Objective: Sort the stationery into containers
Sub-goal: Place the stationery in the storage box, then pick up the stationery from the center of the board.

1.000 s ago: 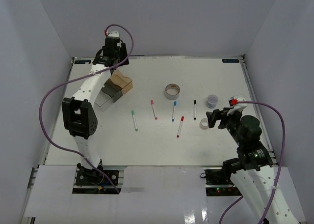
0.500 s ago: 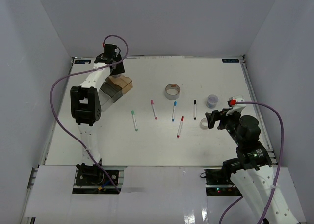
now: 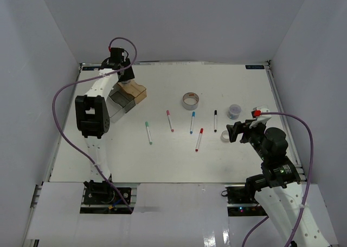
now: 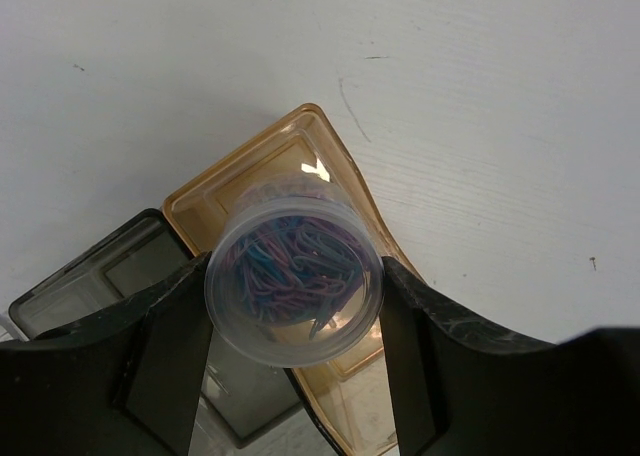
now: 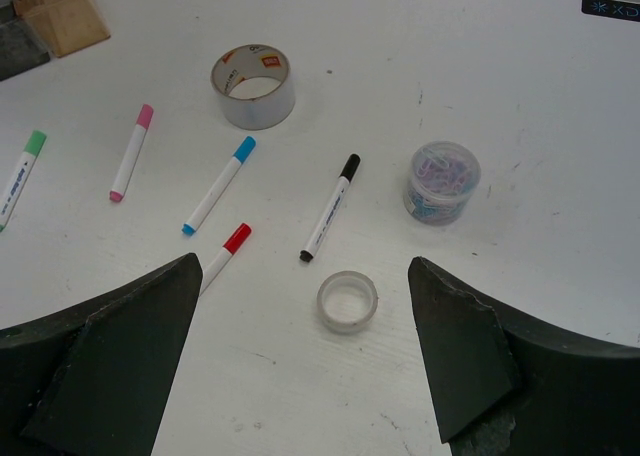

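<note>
Here the left gripper (image 4: 295, 321) pinches a tub (image 4: 295, 266) above the amber box (image 4: 255, 171) — right gripper (image 5: 300, 316) spread wide.

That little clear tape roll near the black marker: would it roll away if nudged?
Probably not as it lies: the small clear tape roll rests flat, hole up, so a nudge would likely slide it over the table. It looks thin and see-through, so it is probably light. Stood on edge, its round shape would likely roll.
</note>
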### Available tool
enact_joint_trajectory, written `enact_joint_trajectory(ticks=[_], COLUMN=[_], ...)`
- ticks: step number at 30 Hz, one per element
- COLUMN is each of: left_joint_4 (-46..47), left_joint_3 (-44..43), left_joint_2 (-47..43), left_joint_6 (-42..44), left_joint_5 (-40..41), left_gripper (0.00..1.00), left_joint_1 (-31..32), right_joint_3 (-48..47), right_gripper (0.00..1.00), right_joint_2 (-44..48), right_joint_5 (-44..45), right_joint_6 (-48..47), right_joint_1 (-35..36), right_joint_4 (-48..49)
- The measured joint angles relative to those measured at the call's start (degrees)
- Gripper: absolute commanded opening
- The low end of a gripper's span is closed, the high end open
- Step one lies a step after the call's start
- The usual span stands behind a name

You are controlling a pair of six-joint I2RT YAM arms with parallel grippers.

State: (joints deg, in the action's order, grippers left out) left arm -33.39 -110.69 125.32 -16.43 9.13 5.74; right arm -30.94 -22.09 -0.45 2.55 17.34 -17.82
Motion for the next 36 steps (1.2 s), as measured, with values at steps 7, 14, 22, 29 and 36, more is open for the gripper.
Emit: enact_joint_trajectory(ticks=[7, 14, 22, 29, 36], left_joint_4=[0.00, 0.24, 0.22, 0.87, -0.11], left_joint_3=[-0.07, -0.52, -0.74, -1.25, -1.22], left_joint_2=[0.09, 2.16, 4.79, 4.76, 2.67], left_joint_6=[-0.15, -0.24, -0.57, -0.63, -0.61], left_joint_5=[-0.33, -0.24, -0.11, 0.11, -0.46], left_gripper=[0.72, 0.74, 0.79, 0.88, 0.95], left_joint_1=[0.00, 0.00, 0.07, 0.04, 0.07], right_joint_3=[0.20, 0.74, 0.74, 0.74, 0.50], right_gripper=[0.90, 0.90, 0.90, 0.90, 0.90], right_joint_2=[0.15, 0.37, 0.42, 0.42, -0.79], right_joint_5=[-0.24, -1.03, -1.49, -1.73, 1.66], right_joint_6=[0.02, 0.04, 0.04, 0.09, 2.67], right_joint_1=[0.00, 0.00, 0.00, 0.00, 0.00], right_joint_4=[0.02, 0.00, -0.02, -0.07, -0.22])
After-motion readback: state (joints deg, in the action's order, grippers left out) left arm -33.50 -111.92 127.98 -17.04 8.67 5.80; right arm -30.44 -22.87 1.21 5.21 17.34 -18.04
